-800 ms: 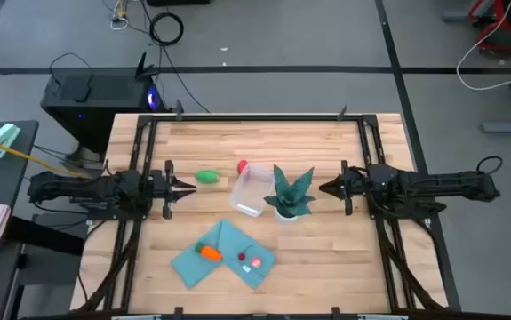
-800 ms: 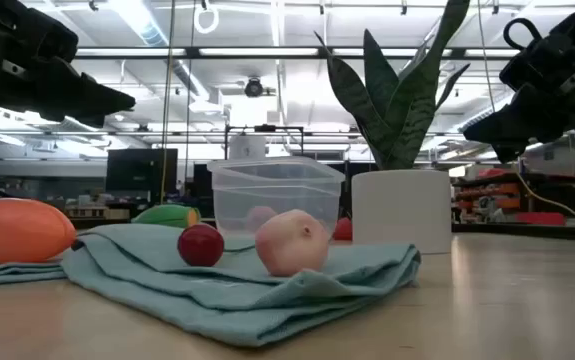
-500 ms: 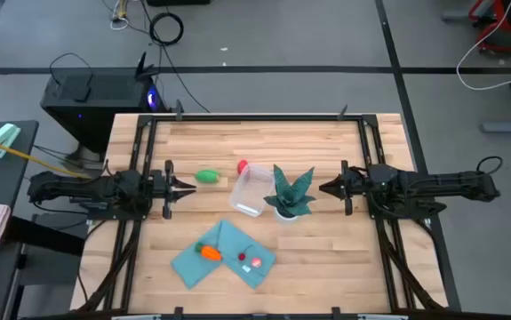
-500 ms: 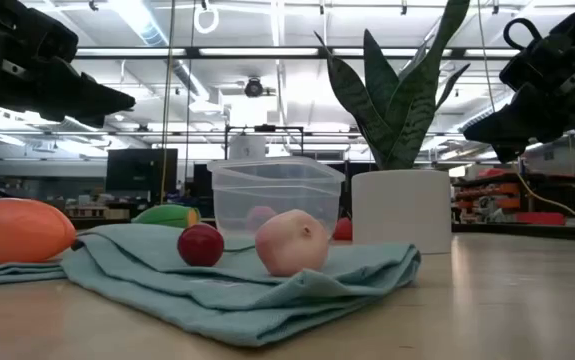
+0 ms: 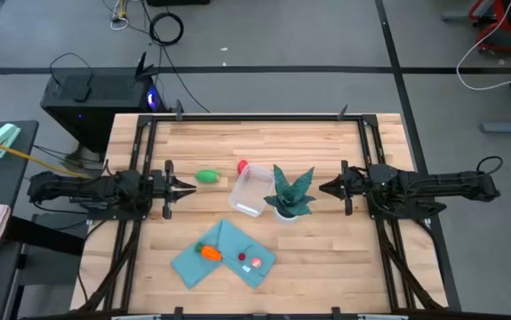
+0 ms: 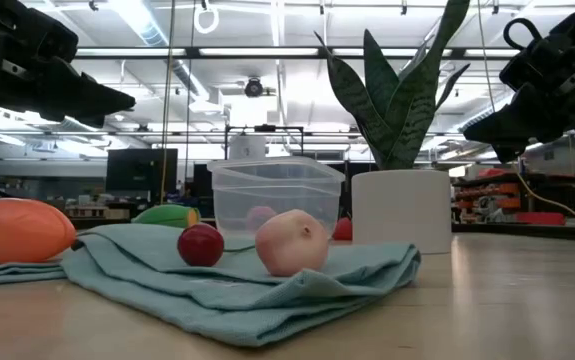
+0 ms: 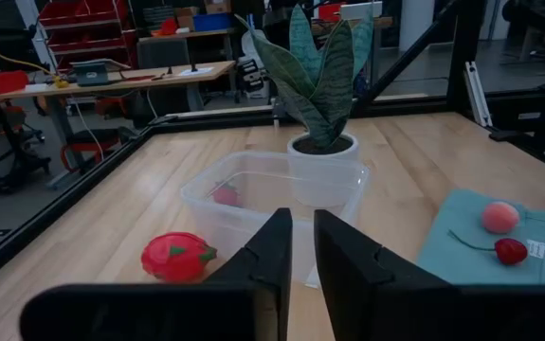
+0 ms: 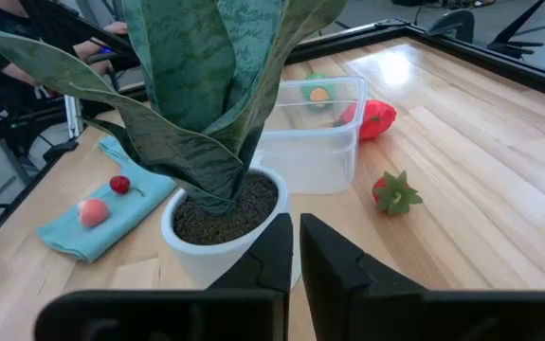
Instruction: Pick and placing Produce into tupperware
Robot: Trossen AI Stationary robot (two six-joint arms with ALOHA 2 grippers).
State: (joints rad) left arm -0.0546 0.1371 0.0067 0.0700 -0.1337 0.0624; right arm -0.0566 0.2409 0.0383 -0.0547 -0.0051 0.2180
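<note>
While both arms wait off to sides, clear tupperware [image 5: 250, 192] sits mid-table, nothing in it.

Left gripper [image 5: 185, 186] slightly open, holding nothing; right gripper [image 5: 323, 188] closed, holding nothing.

Green oval [image 5: 207, 177] just beside box, on left gripper's side; red dragon fruit at box's far corner; strawberry [image 8: 395, 192] near box; carrot [image 5: 210, 252], cherry [image 6: 200, 244], peach [image 6: 291, 242] on teal cloth [image 5: 193, 262], near side of box.

Good start, likely: open fingers wide first, go down over green oval, squeeze softly. Don't bump potted plant [image 5: 291, 194] touching box.

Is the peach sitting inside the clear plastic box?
No, the peach lies on the teal cloth, in front of the clear box.
</note>
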